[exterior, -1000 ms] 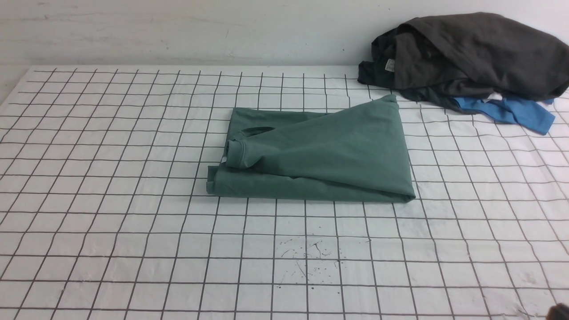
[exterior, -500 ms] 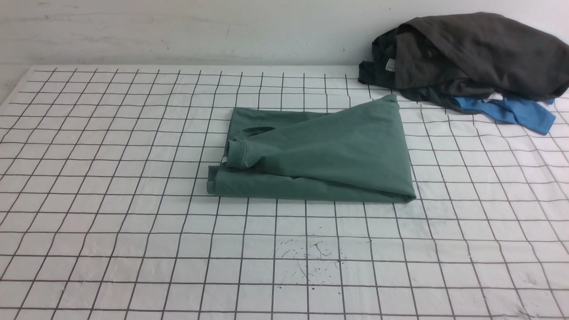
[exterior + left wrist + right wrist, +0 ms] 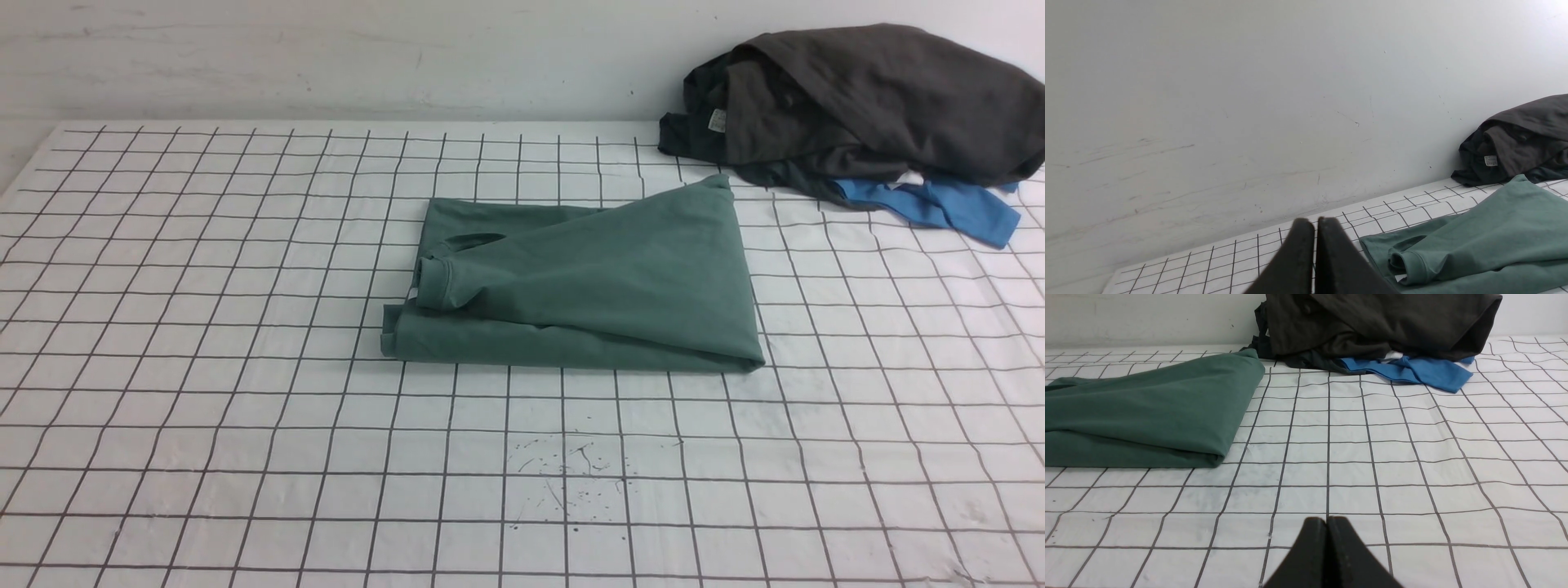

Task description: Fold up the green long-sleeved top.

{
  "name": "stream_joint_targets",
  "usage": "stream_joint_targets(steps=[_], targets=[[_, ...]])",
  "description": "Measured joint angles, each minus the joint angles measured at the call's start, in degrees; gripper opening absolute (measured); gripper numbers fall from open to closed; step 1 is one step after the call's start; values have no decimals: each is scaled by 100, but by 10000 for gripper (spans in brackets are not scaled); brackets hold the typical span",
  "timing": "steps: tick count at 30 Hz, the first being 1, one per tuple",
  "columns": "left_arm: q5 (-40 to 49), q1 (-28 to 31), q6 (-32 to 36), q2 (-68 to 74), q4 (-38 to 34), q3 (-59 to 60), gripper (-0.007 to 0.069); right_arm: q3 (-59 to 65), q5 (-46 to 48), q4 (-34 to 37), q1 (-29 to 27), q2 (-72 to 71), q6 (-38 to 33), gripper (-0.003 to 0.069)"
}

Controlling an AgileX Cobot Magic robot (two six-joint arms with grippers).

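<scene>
Gridded table point(image 3: 204, 408): folded green top point(image 3: 588, 286); charcoal heap's point(image 3: 865, 98) label point(image 3: 717, 120) unreadable.

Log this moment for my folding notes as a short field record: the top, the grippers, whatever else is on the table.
top: green long-sleeved top folded, mid-table
cuff: rolled sleeve cuff on its left side
left gripper: shut, empty, clear of the top
right gripper: shut, empty, above bare grid cloth
other: dark grey garments piled far right over a blue cloth
</scene>
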Motion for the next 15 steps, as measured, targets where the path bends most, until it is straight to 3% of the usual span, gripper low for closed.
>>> stream_joint_targets(steps=[6, 8, 15], targets=[[-124, 423, 0, -164, -4, 681, -7, 0, 6, 0, 0, 0, 0, -14], [-75, 804, -23, -164, -14, 1117, -7, 0, 6, 0, 0, 0, 0, -14], [1557, 1051, -696, -164, -128, 1231, -7, 0, 11, 0, 0, -4, 76, -14]])
